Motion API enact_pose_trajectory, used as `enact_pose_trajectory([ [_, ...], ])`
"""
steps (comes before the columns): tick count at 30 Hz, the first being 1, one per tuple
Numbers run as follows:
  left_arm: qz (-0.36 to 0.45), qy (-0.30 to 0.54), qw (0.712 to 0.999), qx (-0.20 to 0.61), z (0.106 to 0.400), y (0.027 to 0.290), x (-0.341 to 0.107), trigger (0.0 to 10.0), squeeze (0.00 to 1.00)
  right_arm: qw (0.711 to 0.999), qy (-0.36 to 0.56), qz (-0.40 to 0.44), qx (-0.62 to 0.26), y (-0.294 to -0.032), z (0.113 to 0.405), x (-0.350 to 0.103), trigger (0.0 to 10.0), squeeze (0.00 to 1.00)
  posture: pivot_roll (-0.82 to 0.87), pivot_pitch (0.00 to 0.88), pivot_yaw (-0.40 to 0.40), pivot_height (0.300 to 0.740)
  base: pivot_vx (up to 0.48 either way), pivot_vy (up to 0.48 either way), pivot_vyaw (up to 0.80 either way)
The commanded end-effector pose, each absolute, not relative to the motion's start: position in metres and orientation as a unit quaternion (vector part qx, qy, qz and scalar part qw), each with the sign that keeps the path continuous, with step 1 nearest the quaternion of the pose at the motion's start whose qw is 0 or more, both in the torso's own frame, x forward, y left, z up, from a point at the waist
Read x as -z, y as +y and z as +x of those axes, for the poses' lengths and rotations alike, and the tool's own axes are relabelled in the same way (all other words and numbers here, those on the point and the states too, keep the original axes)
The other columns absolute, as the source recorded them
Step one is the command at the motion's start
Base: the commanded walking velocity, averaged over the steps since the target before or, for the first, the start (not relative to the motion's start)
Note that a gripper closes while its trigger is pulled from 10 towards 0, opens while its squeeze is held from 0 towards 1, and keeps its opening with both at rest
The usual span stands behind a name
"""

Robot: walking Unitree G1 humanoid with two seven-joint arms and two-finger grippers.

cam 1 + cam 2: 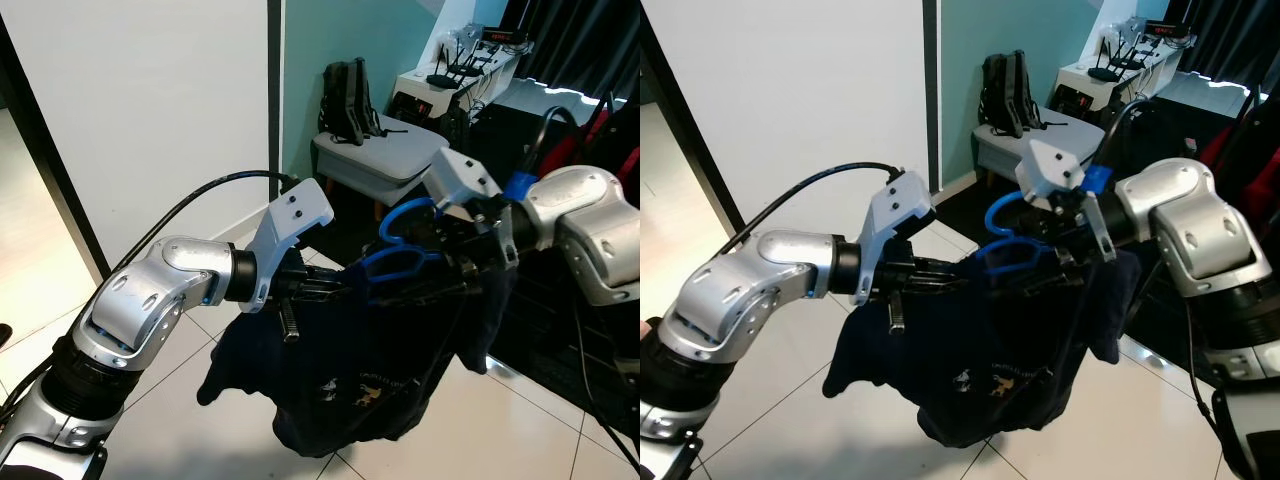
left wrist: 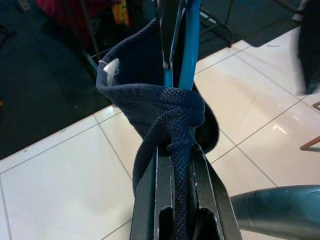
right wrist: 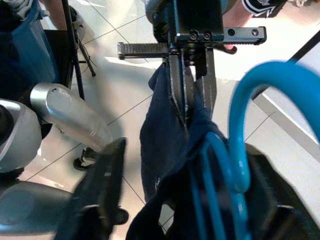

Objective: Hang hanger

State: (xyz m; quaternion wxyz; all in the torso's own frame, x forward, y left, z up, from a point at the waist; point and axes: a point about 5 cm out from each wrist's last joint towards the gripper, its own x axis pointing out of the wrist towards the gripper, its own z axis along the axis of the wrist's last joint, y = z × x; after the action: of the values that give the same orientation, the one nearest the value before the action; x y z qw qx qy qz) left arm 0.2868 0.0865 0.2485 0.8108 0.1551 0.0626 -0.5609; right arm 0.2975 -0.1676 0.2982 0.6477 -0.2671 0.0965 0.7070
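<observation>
Silver and jointed, both arms are raised in front of the robot and bent inward at the elbow so that their wrists almost meet over the white tiled floor (image 1: 520, 420). The left gripper (image 1: 322, 290) reaches across from the robot's left, its long black fingers (image 2: 200, 195) pressed together on a thick fold of a dark navy garment (image 1: 350, 380); in the left wrist view the knitted, ribbed edge of the cloth is bunched and pinched between the two flat metal-backed fingers. The right gripper (image 1: 1060, 262) comes in from the robot's right, wrist turned down, and sits at the top of the same cloth; its fingers are apart, blurred in the right wrist view.

A blue plastic hanger (image 1: 405, 235) rests between the two wrists, its smooth curved hook (image 3: 265, 95) rising just beside the right gripper, its thin arms running down into the garment. The garment hangs from the left gripper in a loose, soft sag, one sleeve drooping toward the left arm, with a small pale print (image 1: 365, 392) low on its front. Behind stands a grey padded bench (image 1: 370, 165) with a black backpack (image 1: 348, 100) upright on it, against a teal wall (image 1: 340, 40)
</observation>
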Motion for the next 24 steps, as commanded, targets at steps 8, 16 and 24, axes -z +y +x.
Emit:
enact_pose_trajectory([
  [8, 0.163, 0.067, 0.824, 0.538, 0.293, 0.101, -0.249, 0.0, 0.00, 0.674, 0.133, -0.293, -0.665, -0.204, 0.300, -0.304, 10.0, 1.00, 0.01, 0.000, -0.042, 0.740, 0.000, 0.000, 0.00],
  [16, 0.145, 0.051, 0.830, 0.537, 0.288, 0.115, -0.255, 0.0, 0.00, 0.735, 0.165, -0.301, -0.585, -0.246, 0.306, -0.301, 10.0, 1.00, 0.01, 0.000, -0.046, 0.740, 0.000, 0.000, 0.00],
  [24, 0.116, 0.060, 0.864, 0.487, 0.292, 0.134, -0.245, 0.0, 0.00, 0.844, 0.088, -0.212, -0.486, -0.276, 0.312, -0.304, 10.0, 0.00, 0.01, 0.000, -0.049, 0.740, 0.000, 0.000, 0.00],
])
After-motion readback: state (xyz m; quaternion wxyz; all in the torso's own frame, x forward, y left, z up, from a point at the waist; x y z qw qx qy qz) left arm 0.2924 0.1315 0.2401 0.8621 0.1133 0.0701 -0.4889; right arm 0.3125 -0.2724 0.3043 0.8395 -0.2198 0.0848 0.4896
